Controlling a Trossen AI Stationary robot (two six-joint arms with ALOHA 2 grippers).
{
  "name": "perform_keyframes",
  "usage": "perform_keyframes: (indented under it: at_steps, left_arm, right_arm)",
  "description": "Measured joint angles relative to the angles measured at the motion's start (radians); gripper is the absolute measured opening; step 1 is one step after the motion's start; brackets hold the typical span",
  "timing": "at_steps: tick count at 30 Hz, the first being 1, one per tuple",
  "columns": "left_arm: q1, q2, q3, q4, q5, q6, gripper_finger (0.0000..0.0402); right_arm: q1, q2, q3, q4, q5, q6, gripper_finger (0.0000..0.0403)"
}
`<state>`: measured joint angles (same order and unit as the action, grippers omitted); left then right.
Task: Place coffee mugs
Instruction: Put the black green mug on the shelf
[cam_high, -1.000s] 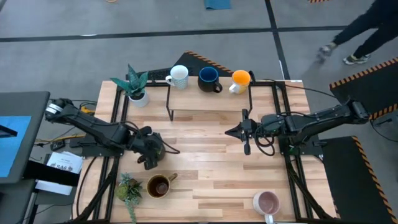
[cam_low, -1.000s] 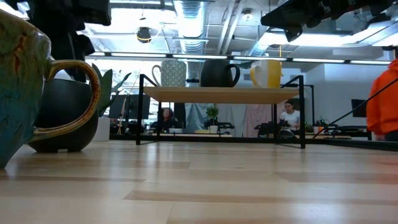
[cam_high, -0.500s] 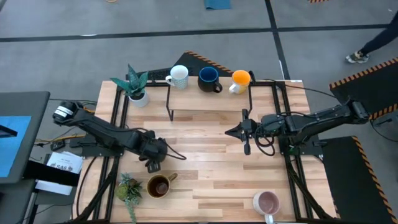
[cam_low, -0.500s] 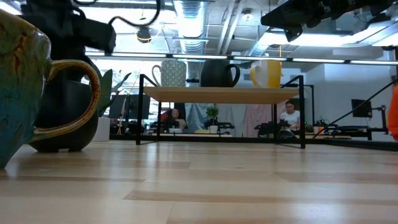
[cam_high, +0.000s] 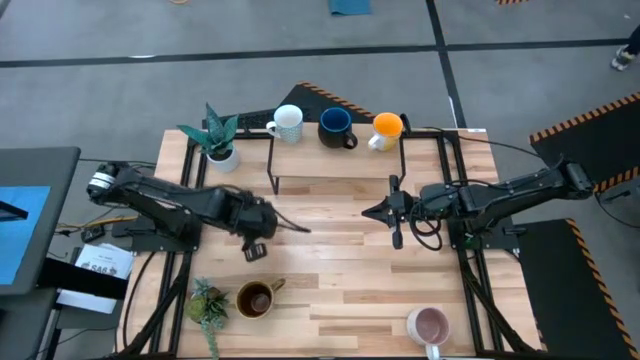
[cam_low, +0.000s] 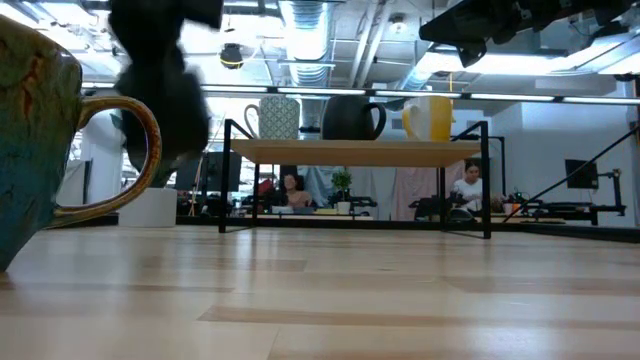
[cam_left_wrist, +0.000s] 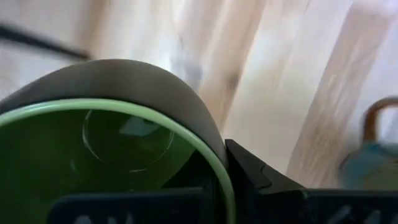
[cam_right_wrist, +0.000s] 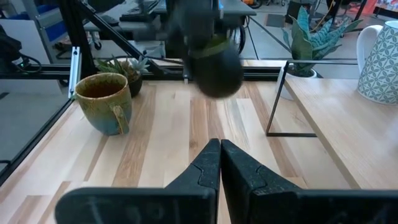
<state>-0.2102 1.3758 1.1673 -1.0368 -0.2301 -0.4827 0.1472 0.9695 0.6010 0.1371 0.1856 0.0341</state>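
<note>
The olive green mug (cam_right_wrist: 216, 67), dark outside and green inside (cam_left_wrist: 93, 162), hangs above the table's left half with my left gripper (cam_high: 254, 238) shut on it. A white mug (cam_high: 287, 123), a dark blue mug (cam_high: 335, 126) and an orange mug (cam_high: 385, 128) stand on the far shelf (cam_high: 335, 168). On their bases on the table stand the brown mug (cam_high: 257, 298) at the near left and the pink mug (cam_high: 430, 325) at the near right. My right gripper (cam_high: 372, 212) waits shut at mid-table, holding nothing. My left gripper holds the olive green mug at its rim (cam_left_wrist: 219, 163), coming from above. One finger (cam_left_wrist: 255, 177) lies outside the wall; the other is inside the mug. The mug hangs tilted below the gripper, lifted clear of the table.
A leafy plant in a white pot (cam_high: 218, 138) stands at the far left by the shelf, and a small plant (cam_high: 208, 303) beside the brown mug. Bare wood lies between the two grippers and along the near middle. People sit in the room beyond the table.
My left gripper has come over the olive green mug, which stood on the table, and raised it clear, drifting a little toward the table's far and right edges. The mug now hangs tilted.
</note>
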Motion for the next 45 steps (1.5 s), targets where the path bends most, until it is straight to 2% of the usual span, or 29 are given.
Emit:
perform_keyframes:
  at_steps: [5,9,13,19,23,27,33,45]
  left_arm:
    - [0.064,0.008,0.306,-0.053,-0.082,0.177,0.0005]
    - [0.160,0.074,0.489,-0.083,-0.082,0.319,0.0003]
    - [0.253,0.187,0.608,-0.089,-0.016,0.442,0.0002]
    - [0.358,0.380,0.737,-0.200,0.088,0.540,0.0001]
    - [0.406,0.445,0.776,-0.247,0.092,0.564,0.0001]
    - [0.440,0.445,0.779,-0.234,0.101,0.572,0.0001]
    - [0.505,0.445,0.779,-0.274,0.217,0.550,0.0001]
    - [0.545,0.477,0.779,-0.276,0.230,0.568,0.0000]
  right_arm:
    - [-0.001,0.000,0.000,0.008,0.000,0.000,0.0040]
    - [-0.013,0.000,0.000,0.008,0.000,0.025,0.0040]
    - [-0.026,0.000,0.000,0.006,0.000,0.045,0.0040]
    - [-0.032,0.000,0.000,0.002,-0.001,0.045,0.0040]
    - [-0.032,0.000,0.000,-0.006,-0.001,0.045,0.0040]
    - [-0.032,0.000,0.000,-0.014,-0.001,0.045,0.0040]
    - [-0.031,0.000,0.000,-0.015,-0.001,0.045,0.0040]
    - [-0.031,0.000,0.000,-0.014,-0.001,0.045,0.0040]
